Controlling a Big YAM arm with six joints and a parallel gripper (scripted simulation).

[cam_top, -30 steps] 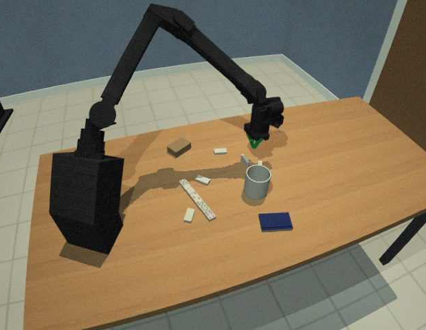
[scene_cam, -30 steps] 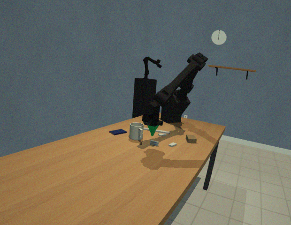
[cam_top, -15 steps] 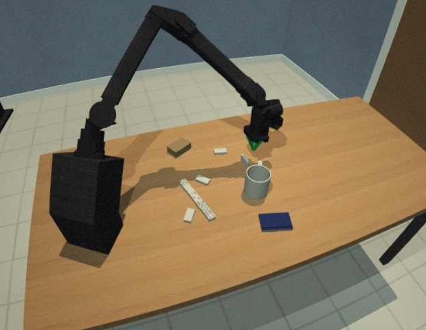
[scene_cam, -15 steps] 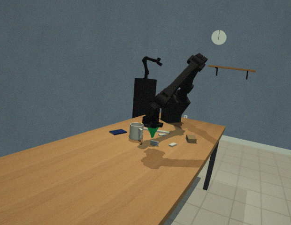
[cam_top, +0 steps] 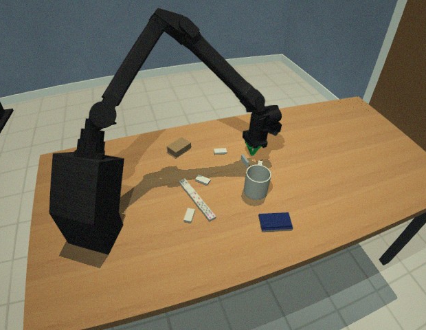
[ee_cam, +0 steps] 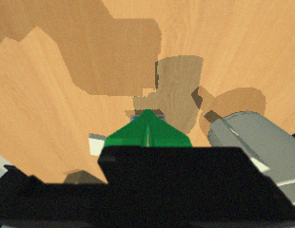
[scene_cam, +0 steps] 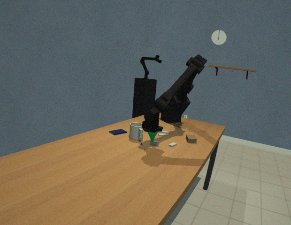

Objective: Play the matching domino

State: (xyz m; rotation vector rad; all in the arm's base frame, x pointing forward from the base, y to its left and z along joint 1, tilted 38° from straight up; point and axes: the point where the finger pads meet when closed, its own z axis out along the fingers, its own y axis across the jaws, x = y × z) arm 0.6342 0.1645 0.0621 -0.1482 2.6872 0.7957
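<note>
Top: end effector (cam_top: 253,150) (scene_cam: 152,139) (ee_cam: 147,113) low over the table (cam_top: 323,170) (scene_cam: 75,183) (ee_cam: 233,43), beside the mug (cam_top: 256,186) (scene_cam: 135,131) (ee_cam: 257,142). Gray piece (cam_top: 244,160) (scene_cam: 154,143) on edge near the mug. Line (cam_top: 197,199) flat, pips up, well apart from the mug. One white domino (cam_top: 203,179) just beside the line, another white domino (cam_top: 189,215) near its other side, a third white domino (cam_top: 220,151) (scene_cam: 172,144) (ee_cam: 96,144) farther off. Brown block (cam_top: 178,147) (scene_cam: 191,138) and blue book (cam_top: 275,221) (scene_cam: 118,131) apart from the line.

Exterior: green fingertips right above the gray piece; contact can't tell.

Wrist: fingers pressed together, pinching nothing visible; mug to image right. Which domino matches: can't tell.
</note>
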